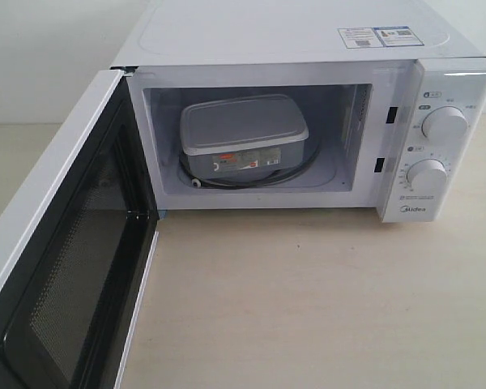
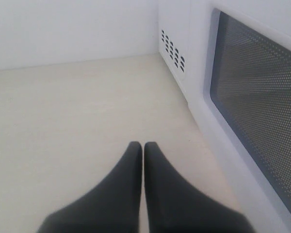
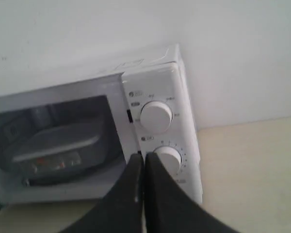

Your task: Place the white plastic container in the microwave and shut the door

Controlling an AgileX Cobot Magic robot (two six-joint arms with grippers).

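the white plastic container (image 1: 243,134) sat inside the cavity of the microwave (image 1: 292,32), lid on, label facing outward, resting over a dark ring on the cavity floor. the door (image 1: 44,203) stood swung wide open on the left side, so the step in hand appeared to be closing it.

the left gripper (image 2: 143,145) had its jaws pressed together on nothing. it hovered above the table (image 2: 63,121), just beside the door's outer face and its mesh window (image 2: 257,87). the right gripper (image 3: 143,156) was likewise clamped and empty, facing the knobs (image 3: 156,116).

recommended procedure:
- use the closed left fingertips as a blunt pusher on the white frame, not the mesh.
- push near the free edge, away from the hinge, and follow the door's arc.
- press until the latch seats.
- keep the right arm clear of the opening.
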